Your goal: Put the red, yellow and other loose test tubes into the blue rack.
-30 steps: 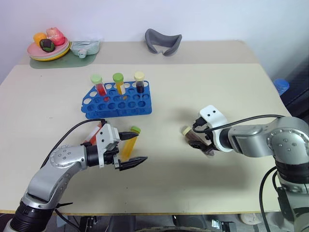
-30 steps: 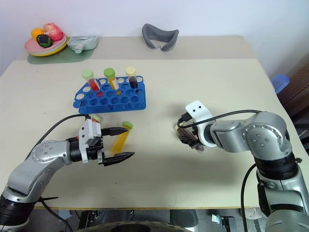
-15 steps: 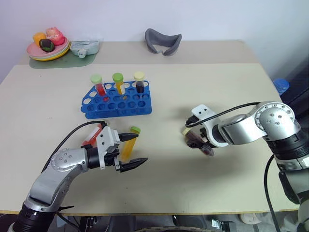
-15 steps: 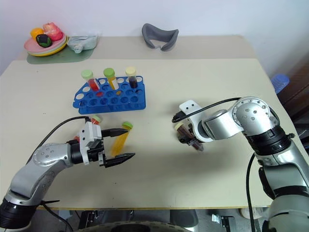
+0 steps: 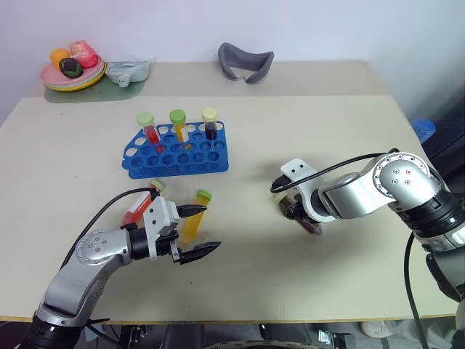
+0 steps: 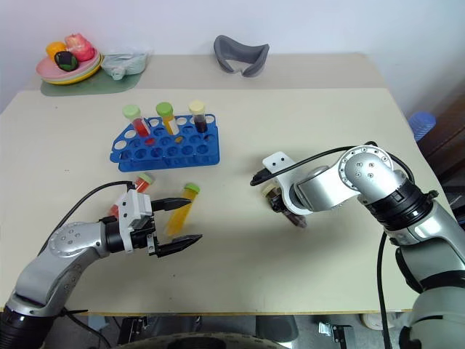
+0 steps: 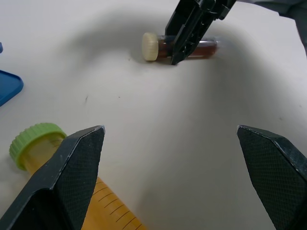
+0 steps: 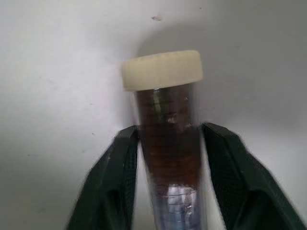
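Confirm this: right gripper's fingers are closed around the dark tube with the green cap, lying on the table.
Wrong cap colour. The right gripper is closed around the dark tube lying on the table, but its cap is cream, as the right wrist view shows.

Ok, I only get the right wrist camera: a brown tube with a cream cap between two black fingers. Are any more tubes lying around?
Observer: Yes. Besides your brown tube, a yellow tube with a green cap lies on the table by the left gripper.
Operator: Is that gripper holding it?
Observer: No, its fingers are wide open and grip nothing.
Operator: Is there a red one?
Observer: A red tube lies flat between that arm and the blue rack.
Operator: Is the rack full?
Observer: No. Three tubes stand in its back row, and many holes are free.
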